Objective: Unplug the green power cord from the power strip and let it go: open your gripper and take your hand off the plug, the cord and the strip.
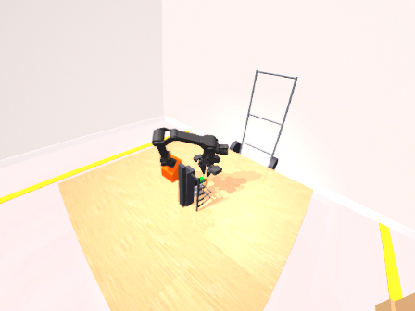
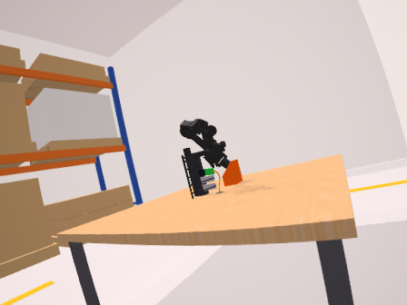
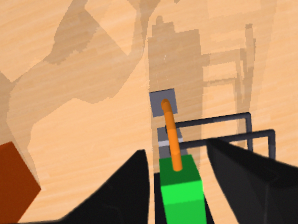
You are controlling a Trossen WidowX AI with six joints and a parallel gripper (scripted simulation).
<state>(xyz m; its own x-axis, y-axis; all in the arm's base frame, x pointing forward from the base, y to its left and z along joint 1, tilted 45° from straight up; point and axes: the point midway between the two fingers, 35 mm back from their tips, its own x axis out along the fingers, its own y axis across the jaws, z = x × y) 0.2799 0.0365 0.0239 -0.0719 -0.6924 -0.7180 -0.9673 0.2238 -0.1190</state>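
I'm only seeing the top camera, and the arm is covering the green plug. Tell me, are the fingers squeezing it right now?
Observer: No. On the wrist camera the fingers stand on either side of the green plug, with a gap on each side.
Operator: Is the plug out of the power strip?
Observer: It looks seated. On the exterior camera it sits against the face of the power strip, just above some grey plugs.
Operator: Where does its cord go?
Observer: The wrist camera shows an orange cord curving from the plug to a small grey block on the table.
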